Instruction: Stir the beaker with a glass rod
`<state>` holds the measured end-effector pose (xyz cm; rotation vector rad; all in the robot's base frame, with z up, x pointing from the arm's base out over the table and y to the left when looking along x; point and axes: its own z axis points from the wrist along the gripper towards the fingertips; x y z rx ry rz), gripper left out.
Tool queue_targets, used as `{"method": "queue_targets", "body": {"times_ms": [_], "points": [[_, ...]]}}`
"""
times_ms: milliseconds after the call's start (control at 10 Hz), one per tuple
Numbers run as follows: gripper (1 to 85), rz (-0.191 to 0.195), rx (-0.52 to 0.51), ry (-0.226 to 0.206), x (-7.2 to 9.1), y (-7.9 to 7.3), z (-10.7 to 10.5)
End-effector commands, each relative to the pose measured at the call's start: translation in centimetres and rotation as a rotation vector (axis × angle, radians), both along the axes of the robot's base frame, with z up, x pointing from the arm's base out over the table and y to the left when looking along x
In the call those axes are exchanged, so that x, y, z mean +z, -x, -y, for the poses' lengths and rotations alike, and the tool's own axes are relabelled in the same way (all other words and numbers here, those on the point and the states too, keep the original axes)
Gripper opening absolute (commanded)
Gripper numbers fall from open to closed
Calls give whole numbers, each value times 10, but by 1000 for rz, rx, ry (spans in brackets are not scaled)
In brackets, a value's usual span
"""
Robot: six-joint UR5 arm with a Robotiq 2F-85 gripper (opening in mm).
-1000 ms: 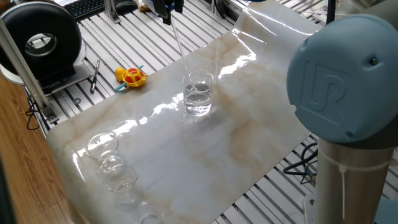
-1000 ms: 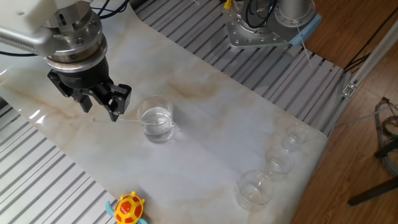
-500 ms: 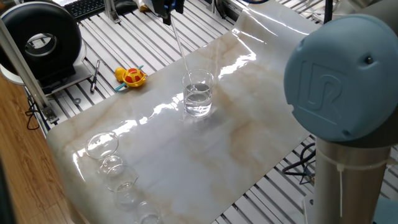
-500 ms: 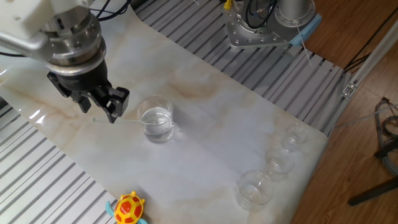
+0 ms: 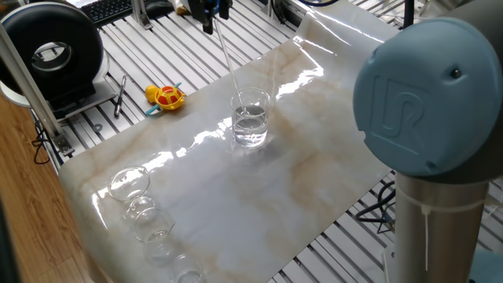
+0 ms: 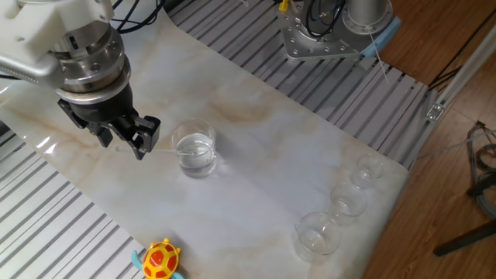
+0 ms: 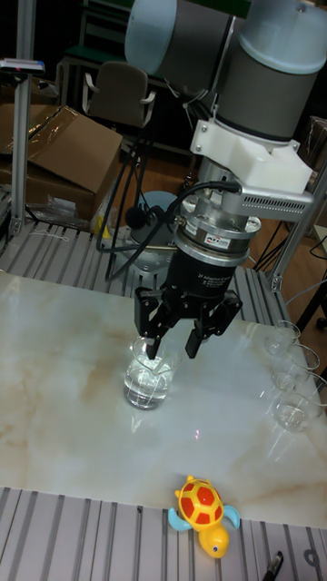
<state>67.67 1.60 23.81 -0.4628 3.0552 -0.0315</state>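
The beaker (image 5: 250,118) stands on the marble-patterned sheet (image 5: 299,165), clear liquid filling its lower half. The thin glass rod (image 5: 228,59) slants down from my gripper (image 5: 211,17) at the frame's top edge, and its lower end is inside the beaker. In the other fixed view the gripper (image 6: 124,147) hangs just left of the beaker (image 6: 194,147), with the rod showing only as a faint line between them. The tall fixed view has the gripper (image 7: 171,351) right above the beaker (image 7: 148,377). The gripper is partly open.
A yellow and red toy turtle (image 5: 165,96) lies on the slatted table beside the sheet. Several small round glass vessels (image 5: 134,189) stand at one end of the sheet. A black round device (image 5: 51,51) sits in the corner. The arm's blue joint (image 5: 428,102) fills the foreground.
The gripper has shifted slightly, drifting a little down in the other fixed view. The rod's lower end stays inside the beaker.
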Motion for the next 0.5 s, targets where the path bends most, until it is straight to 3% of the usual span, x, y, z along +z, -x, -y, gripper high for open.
{"method": "queue_targets", "body": {"times_ms": [0,400], "points": [[550,5,-3,-16,0,-4,-7],[550,12,-1,-25,0,-12,-16]]}}
